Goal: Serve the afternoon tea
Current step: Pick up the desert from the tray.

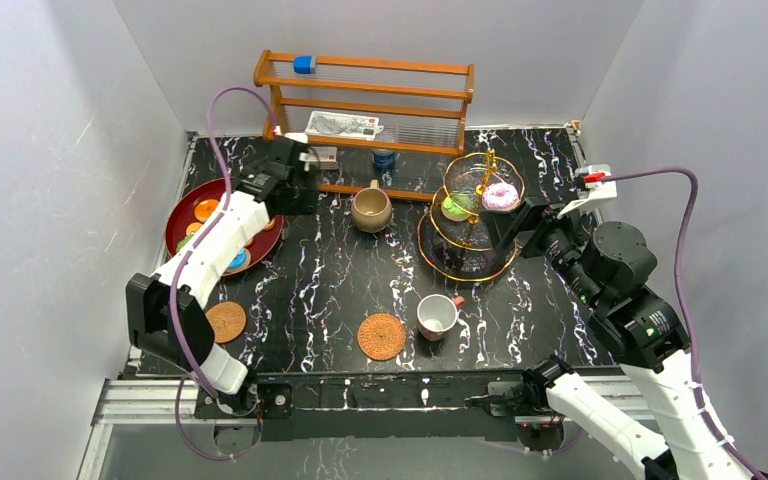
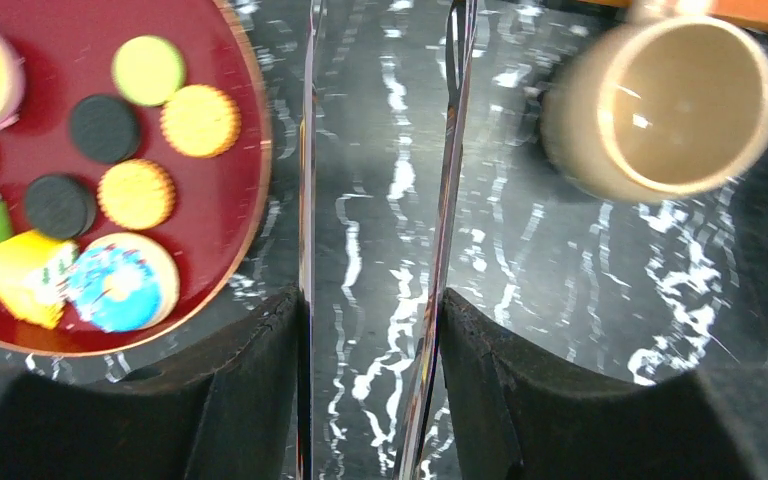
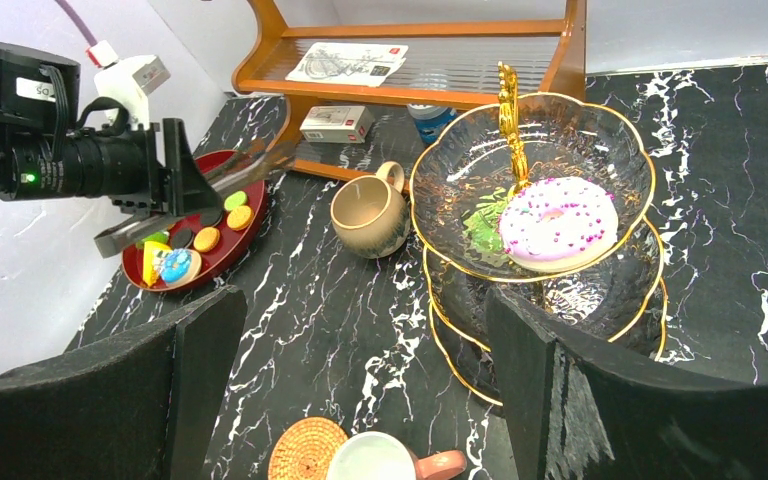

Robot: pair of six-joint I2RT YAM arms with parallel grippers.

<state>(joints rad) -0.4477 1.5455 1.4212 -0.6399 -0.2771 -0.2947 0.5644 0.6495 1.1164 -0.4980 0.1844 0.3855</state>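
1. The left gripper (image 2: pixel 370 300) is half closed on a pair of thin tongs (image 2: pixel 307 200), one blade lying along the inner face of each finger. Their long axis follows the fingers. The blade tips run out of the wrist view at 12 o'clock, so their ends are cut off. Nothing sits between the blades.
2. From above, this gripper (image 1: pixel 300 185) hangs over the counter (image 1: pixel 340 280) with the red plate (image 1: pixel 182 205) at its 8 o'clock and the tan mug (image 1: pixel 371 210) at its 4 o'clock.
3. The plate (image 2: pixel 220 60) carries round biscuits and a blue iced doughnut (image 2: pixel 120 285). The pieces at 9 o'clock are cropped, and from above the left arm hides much of the plate.
4. The mug stands upright with its handle toward 12 o'clock, facing the wooden rack (image 1: pixel 365 95). In the left wrist view it is blurred.
5. The right gripper (image 3: pixel 360 300) stands wide apart and empty, at the 3 o'clock side of the tiered stand (image 1: pixel 470 262).
6. The stand's gold post is vertical. A pink doughnut (image 3: pixel 558 222) lies on the top tier. A green piece (image 3: pixel 485 225) shows through the glass, on the middle tier.
7. Toward 6 o'clock, the white red-handled cup (image 1: pixel 437 315) sits upright with its handle toward 1 o'clock, and a coaster (image 1: pixel 381 336) lies just beside it. The second coaster (image 1: pixel 226 321) lies toward 8 o'clock.
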